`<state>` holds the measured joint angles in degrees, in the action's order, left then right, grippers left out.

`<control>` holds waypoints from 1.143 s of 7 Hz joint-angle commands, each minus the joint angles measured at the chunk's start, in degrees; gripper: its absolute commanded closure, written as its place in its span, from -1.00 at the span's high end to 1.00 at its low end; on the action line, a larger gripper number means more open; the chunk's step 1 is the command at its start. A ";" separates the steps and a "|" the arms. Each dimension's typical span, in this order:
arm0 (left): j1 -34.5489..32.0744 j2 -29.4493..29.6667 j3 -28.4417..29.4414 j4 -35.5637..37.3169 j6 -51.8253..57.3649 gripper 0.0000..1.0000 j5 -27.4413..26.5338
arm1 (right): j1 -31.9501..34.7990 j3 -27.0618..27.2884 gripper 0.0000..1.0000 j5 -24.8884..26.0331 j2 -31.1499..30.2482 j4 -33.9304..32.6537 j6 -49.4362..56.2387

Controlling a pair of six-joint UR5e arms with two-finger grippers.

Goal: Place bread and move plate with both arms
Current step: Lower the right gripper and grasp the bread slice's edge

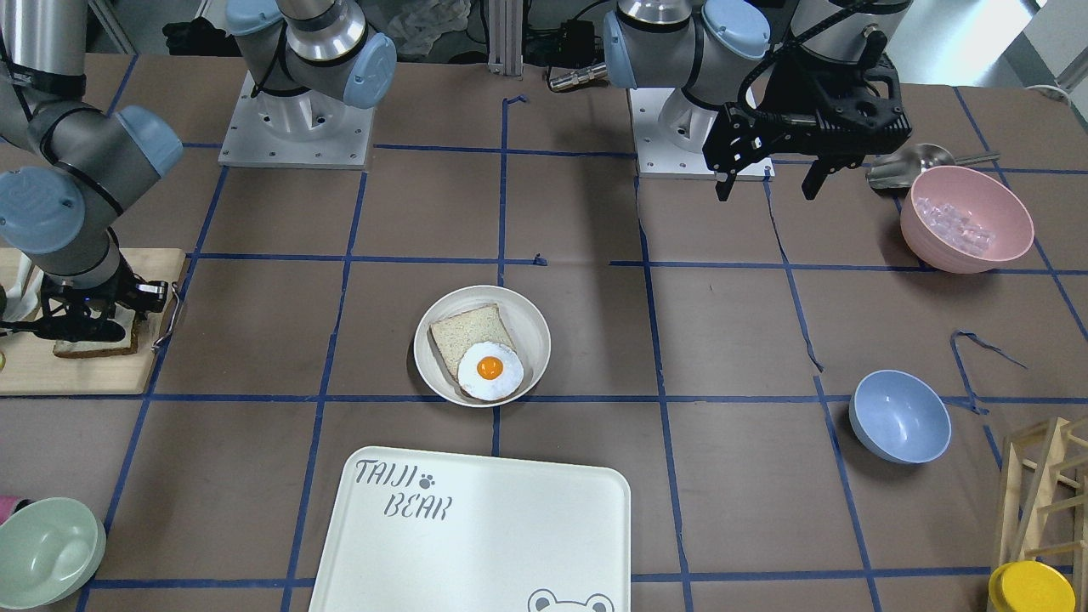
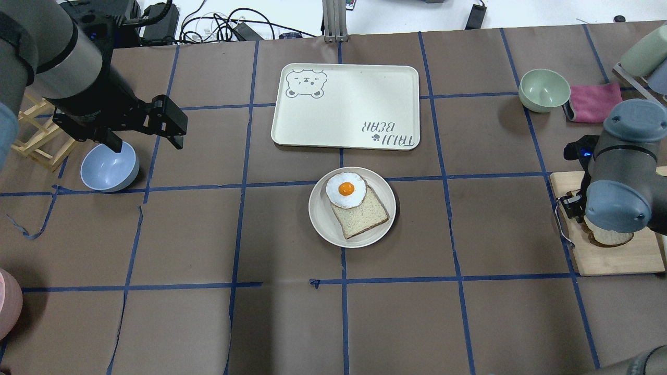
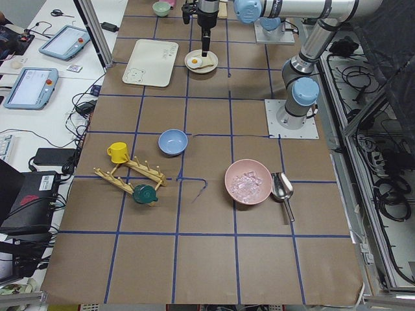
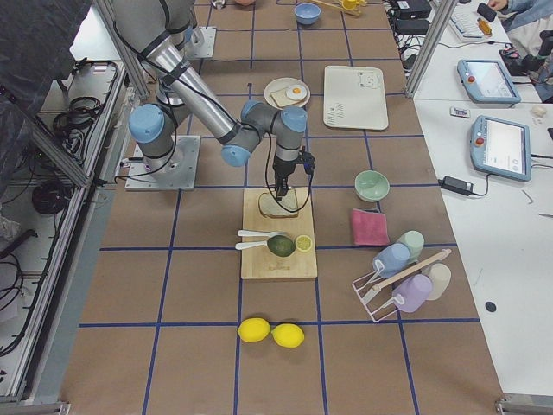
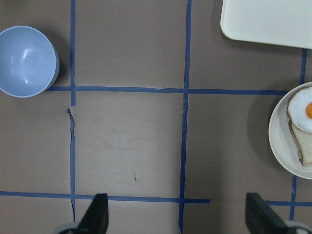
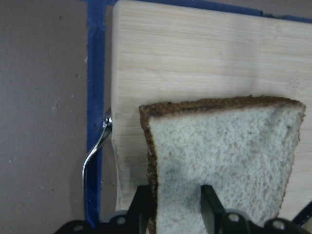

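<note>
Bread is seen on the wooden board in the front view, under the right hand. From overhead, the plate waits on the table; the left hand is held open, ready. In the right wrist view, the fingers are closing around the crust, likely for lifting.

Table seen steeply from front and from behind overhead; plate shared centrally (also caught by left wrist camera). Ends covered distantly.

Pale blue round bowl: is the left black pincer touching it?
Apart. The front-facing view shows the black left pincer well away from the pale blue round bowl.
</note>
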<state>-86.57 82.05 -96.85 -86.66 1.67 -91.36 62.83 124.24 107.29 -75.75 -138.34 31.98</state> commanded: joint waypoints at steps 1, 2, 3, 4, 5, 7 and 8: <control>0.00 0.04 0.00 0.00 0.00 1.00 0.04 | -0.08 -0.05 -1.00 -0.07 -0.53 -0.17 0.90; 0.00 0.12 -0.09 0.00 0.00 1.00 0.04 | -0.08 -0.05 -1.00 -0.15 -0.53 0.35 0.98; 0.00 0.13 -0.09 0.00 0.00 1.00 0.13 | -0.08 -0.05 -1.00 -0.24 -0.62 0.36 0.98; 0.00 0.04 -0.09 0.00 0.00 1.00 0.04 | 0.01 -0.05 -1.00 -0.33 -0.71 0.27 0.98; 0.00 0.04 0.00 0.00 0.00 1.00 0.04 | 0.01 -0.05 -1.00 -0.50 -0.80 0.09 0.98; 0.00 0.12 0.00 0.17 0.00 1.00 0.13 | 0.01 -0.05 -1.00 -0.51 -0.80 -0.34 1.07; 0.00 0.13 0.00 0.26 0.00 1.00 0.13 | 0.01 -0.05 -1.00 -0.51 -0.80 -0.35 0.81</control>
<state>-86.57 82.14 -96.86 -86.50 1.67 -91.24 62.84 124.19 106.80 -76.55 -138.56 32.95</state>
